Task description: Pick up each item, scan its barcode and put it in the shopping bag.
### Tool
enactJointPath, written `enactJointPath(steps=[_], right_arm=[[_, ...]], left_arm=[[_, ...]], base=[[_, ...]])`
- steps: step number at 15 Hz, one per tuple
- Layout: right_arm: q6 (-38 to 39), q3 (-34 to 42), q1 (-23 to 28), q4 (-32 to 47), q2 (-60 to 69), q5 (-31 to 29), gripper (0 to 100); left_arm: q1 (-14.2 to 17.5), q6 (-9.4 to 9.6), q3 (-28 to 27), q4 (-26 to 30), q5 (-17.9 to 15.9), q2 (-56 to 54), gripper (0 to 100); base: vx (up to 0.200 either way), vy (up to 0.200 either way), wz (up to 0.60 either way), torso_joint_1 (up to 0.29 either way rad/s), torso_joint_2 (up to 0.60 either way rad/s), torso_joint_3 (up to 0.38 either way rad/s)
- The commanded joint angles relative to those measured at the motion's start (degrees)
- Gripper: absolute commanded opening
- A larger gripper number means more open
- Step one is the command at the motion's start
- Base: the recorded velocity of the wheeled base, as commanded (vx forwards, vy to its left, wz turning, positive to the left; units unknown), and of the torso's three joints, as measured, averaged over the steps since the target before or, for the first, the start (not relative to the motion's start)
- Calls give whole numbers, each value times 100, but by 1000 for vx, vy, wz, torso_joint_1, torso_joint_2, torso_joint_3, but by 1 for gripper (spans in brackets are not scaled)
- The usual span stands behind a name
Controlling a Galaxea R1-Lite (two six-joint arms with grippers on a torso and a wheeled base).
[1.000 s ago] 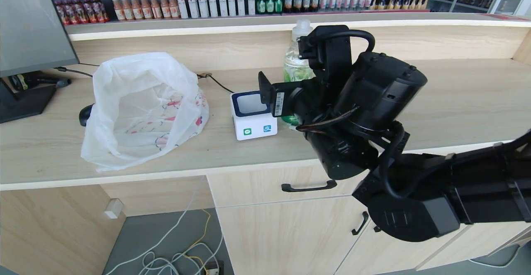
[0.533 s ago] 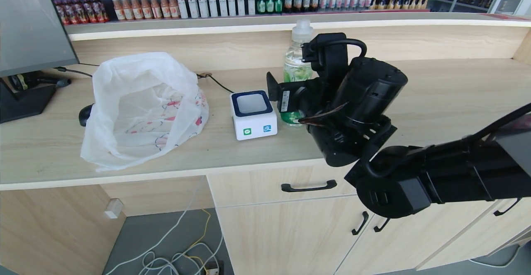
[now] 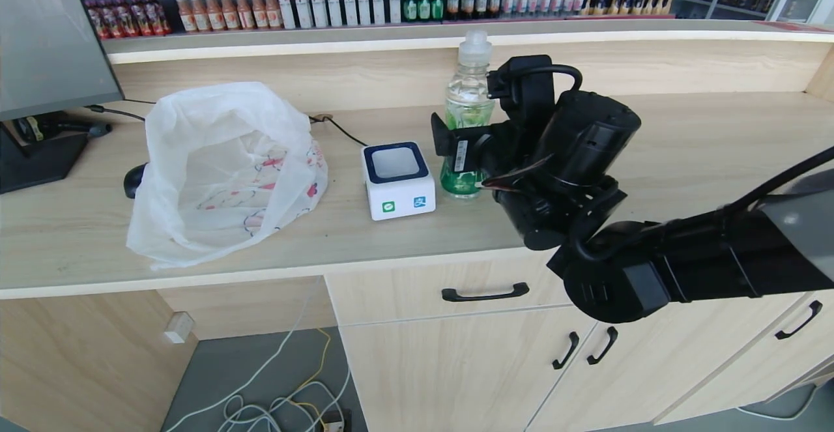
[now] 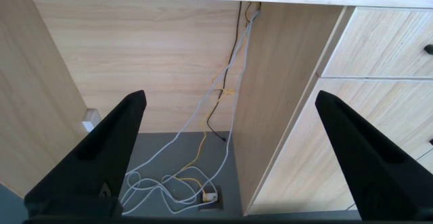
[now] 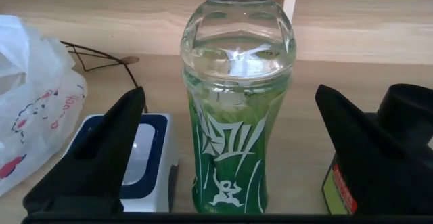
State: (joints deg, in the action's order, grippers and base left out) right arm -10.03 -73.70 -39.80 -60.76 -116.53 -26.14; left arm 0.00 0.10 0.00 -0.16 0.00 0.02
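A clear bottle [image 3: 466,103] with a green label and white cap stands upright on the wooden counter [image 3: 717,152], just right of the white scanner box [image 3: 397,181]. My right gripper [image 3: 472,152] is open at the bottle's lower half. In the right wrist view the bottle [image 5: 237,102] stands between the two fingers of the right gripper [image 5: 230,95], with a gap on each side. The white shopping bag [image 3: 221,165] lies open on the counter to the left of the scanner. My left gripper [image 4: 230,99] hangs open and empty in front of the counter, facing the cabinet.
A dark object [image 5: 409,109] with a red and yellow label sits beside the bottle, partly hidden by a finger. A monitor [image 3: 52,34] and a black mouse [image 3: 133,179] are at the far left. Cables [image 4: 196,176] trail on the floor under the counter.
My right arm has moved forward and to the right, from in front of the scanner to the bottle. Its fingers now flank the bottle. Bag, scanner and bottle have stayed put.
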Motion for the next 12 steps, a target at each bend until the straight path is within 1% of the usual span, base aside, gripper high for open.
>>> enactJointPath(steps=[1,2,5,8,12], right_arm=[[10,-39,166,11,-28,82,100],[36,-118,210,20,-63,118,100],[63,-680,227,117,-309,144,100],[63,-839,289,213,-423,320,100],[63,-1260,456,468,-617,566,100]], left_arm=[[0,-1,0,-2,0,-2,100],[0,-1,0,-2,0,-2,100],[0,-1,0,-2,0,-2,100],[0,-1,0,-2,0,-2,100],[0,-1,0,-2,0,-2,100]], base=[[0,0,0,0,0,0],[0,0,0,0,0,0],[0,0,0,0,0,0],[0,0,0,0,0,0],[0,0,0,0,0,0]])
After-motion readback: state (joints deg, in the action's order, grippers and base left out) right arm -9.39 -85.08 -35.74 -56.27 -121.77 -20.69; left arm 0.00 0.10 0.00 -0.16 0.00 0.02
